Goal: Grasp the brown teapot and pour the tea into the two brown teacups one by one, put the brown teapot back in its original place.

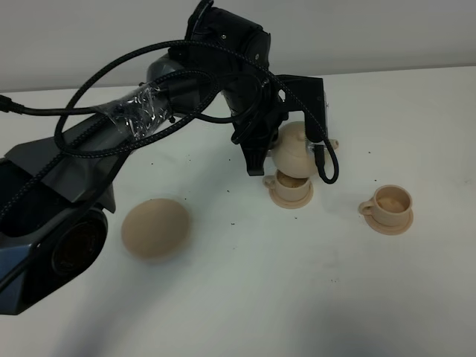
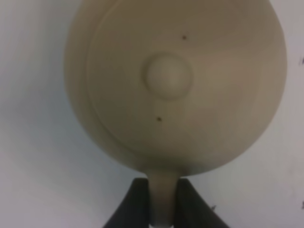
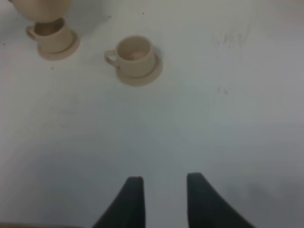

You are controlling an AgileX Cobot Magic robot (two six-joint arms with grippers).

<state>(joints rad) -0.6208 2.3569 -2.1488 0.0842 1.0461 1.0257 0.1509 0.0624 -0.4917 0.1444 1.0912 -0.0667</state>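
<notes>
White surface (image 1: pixel 245 297), speckled with a few dark flecks, fills nearly every view. Nearest the robot, the right claw (image 3: pixel 165 178) hangs over a plain stretch of it, its two dark fingers parted and holding nothing. Next out, on the left of the high view, lies one wide saucer (image 1: pixel 156 229), round, pale tan and bare, well apart from the cups. Beyond it stand two matching cups, each upright on its own small saucer, so two small saucers in all. The nearer teacup (image 1: pixel 392 201) sits on the right. The farther teacup (image 1: pixel 290 187) stands to its left and a little further back. Both ear handles point toward the left of the high view. One teapot (image 1: pixel 294 152) hangs directly over the farther teacup, so low that it is unclear whether they touch. The left claw (image 2: pixel 164 181) is pinched tight on the loop handle (image 2: pixel 164 202), which runs straight back between the fingers. The domed lid and its knob (image 2: pixel 167 76) face the left wrist camera. In the high view the pot sits tipped, with a small nub jutting toward the right; the spout cannot be picked out. The left arm (image 1: pixel 111 126), wrapped in braided cable, reaches in from the lower left to the pot. Behind everything runs a pale wall (image 1: pixel 372 30).
</notes>
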